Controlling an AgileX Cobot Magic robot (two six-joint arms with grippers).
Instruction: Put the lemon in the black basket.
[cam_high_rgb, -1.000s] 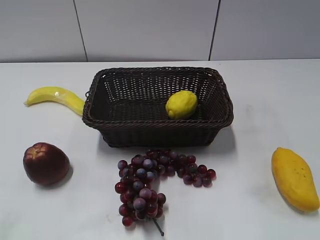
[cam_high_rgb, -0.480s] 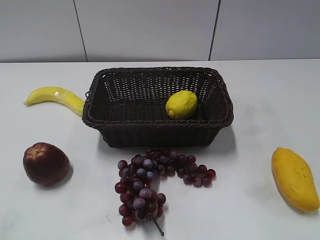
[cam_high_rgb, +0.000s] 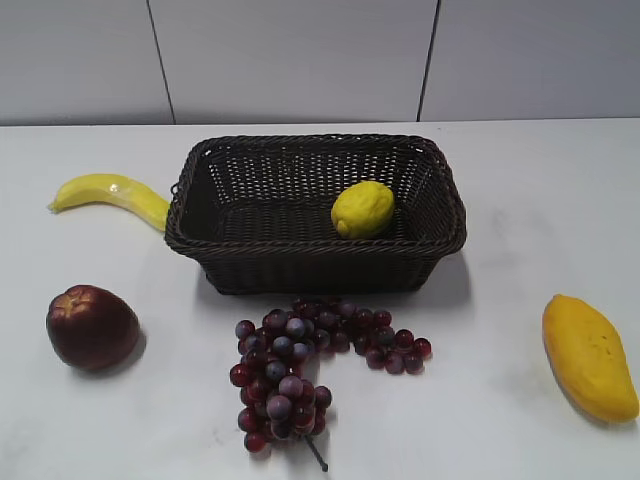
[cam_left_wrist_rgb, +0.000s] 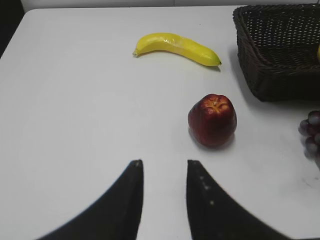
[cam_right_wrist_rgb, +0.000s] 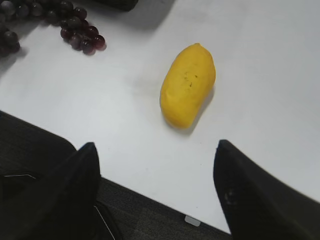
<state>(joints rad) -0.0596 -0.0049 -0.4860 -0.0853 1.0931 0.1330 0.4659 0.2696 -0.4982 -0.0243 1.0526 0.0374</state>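
Note:
The bright yellow lemon lies inside the black basket, toward its right side. The woven basket stands at the table's middle back; its left corner shows in the left wrist view. Neither arm shows in the exterior view. My left gripper is open and empty over bare table, near the red apple. My right gripper is open wide and empty over the table's front edge, near the mango.
A banana lies left of the basket and shows in the left wrist view. A red apple sits front left. Purple grapes lie before the basket. A mango lies front right.

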